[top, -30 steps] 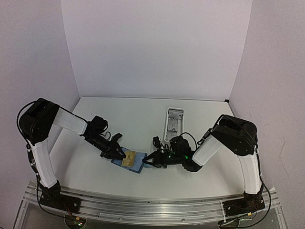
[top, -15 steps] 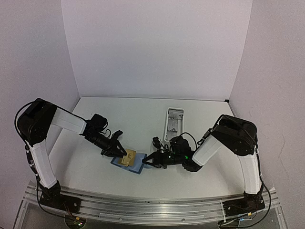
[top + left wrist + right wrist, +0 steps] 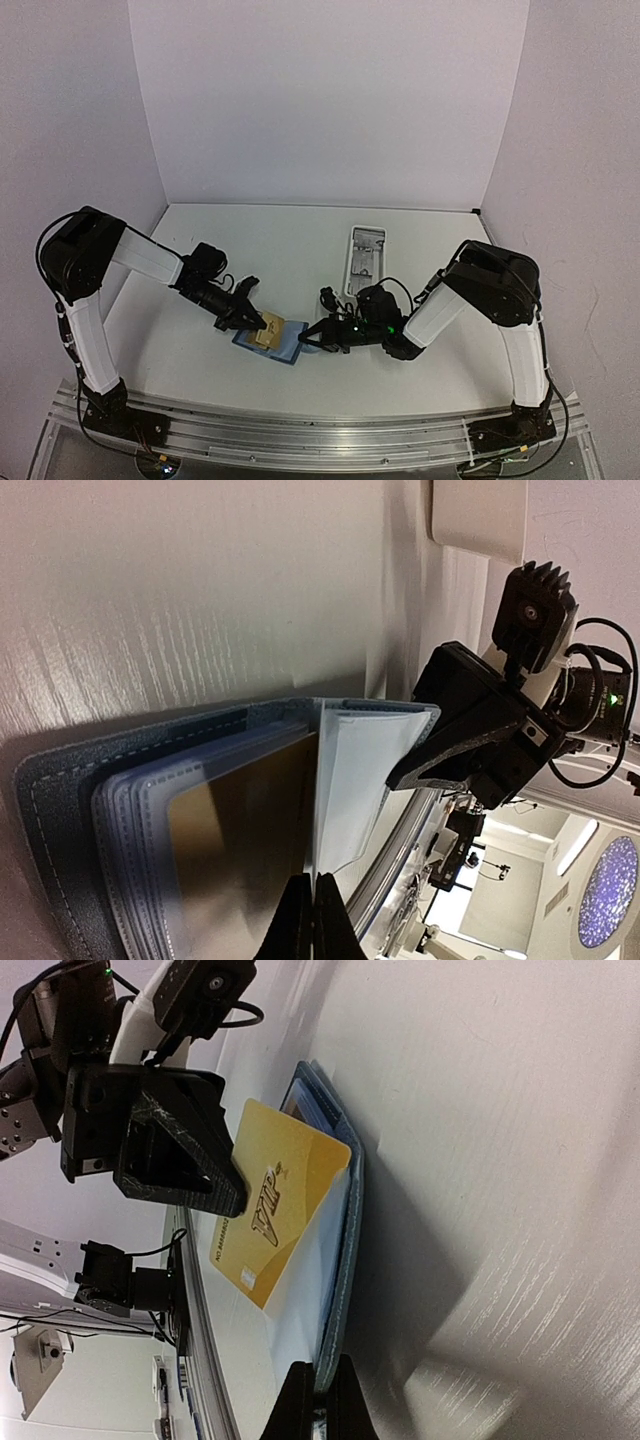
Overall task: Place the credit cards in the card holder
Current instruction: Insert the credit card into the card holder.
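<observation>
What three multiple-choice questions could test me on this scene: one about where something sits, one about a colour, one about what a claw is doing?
1. Where is the white tray?
A) Between the two grippers.
B) Farther back on the table than the card holder, on the right arm's side.
C) Beside the left arm's base.

2. What colour is the card in the left gripper?
A) Gold.
B) Red.
C) Green.

3. What is the right gripper doing?
A) Hanging open above the table.
B) Holding the tray.
C) Shut on the card holder's edge.

Answers:
1 B: the top view shows the tray beyond the holder.
2 A: the right wrist view shows the pinched card is gold.
3 C: its fingers are closed on the holder's edge.
</observation>
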Available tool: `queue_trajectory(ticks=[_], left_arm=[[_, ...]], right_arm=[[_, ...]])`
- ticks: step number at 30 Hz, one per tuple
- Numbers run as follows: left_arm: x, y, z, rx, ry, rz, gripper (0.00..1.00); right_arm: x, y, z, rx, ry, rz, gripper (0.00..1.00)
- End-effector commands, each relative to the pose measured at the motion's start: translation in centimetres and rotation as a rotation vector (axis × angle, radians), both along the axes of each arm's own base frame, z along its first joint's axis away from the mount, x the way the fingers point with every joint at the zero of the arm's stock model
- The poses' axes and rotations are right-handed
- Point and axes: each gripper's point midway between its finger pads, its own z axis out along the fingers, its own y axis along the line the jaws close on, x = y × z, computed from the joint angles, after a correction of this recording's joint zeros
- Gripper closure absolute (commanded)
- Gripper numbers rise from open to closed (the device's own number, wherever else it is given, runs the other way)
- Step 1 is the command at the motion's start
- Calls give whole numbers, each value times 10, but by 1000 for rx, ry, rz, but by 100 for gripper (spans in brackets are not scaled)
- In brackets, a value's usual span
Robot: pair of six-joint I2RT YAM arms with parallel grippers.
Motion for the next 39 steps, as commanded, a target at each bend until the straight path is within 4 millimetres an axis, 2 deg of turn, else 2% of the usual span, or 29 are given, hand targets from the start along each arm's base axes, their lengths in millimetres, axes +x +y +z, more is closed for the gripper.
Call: queue_trajectory(ticks=[1, 8, 14, 19, 23, 27, 32, 35, 39], left_arm=[[-8, 1, -3, 12, 19, -23, 100], [-19, 12, -10, 40, 26, -96, 100], [-14, 3, -7, -46, 9, -112, 100], [-12, -1, -15, -81, 12, -101, 100], [-13, -1, -20, -82, 1, -98, 100], [-11, -3, -24, -76, -38, -124, 100], [-10, -11, -15, -107, -84, -211, 100], [-14, -12, -10, -143, -72, -244, 100], [-19, -10, -21, -114, 0, -229, 100]], right_arm=[[-1, 9, 11, 31, -18, 30, 100], [-1, 10, 9, 29, -14, 30, 100], [-1, 11, 9, 30, -13, 32, 100], [-1, 8, 7, 21, -1, 18, 100], [-1, 3, -6, -22, 55, -11, 100], [-1, -4, -28, -133, 117, -35, 100], [0, -7, -47, -225, 168, -47, 100], [1, -9, -53, -250, 175, -59, 100], [5, -4, -49, -239, 154, -50, 100]])
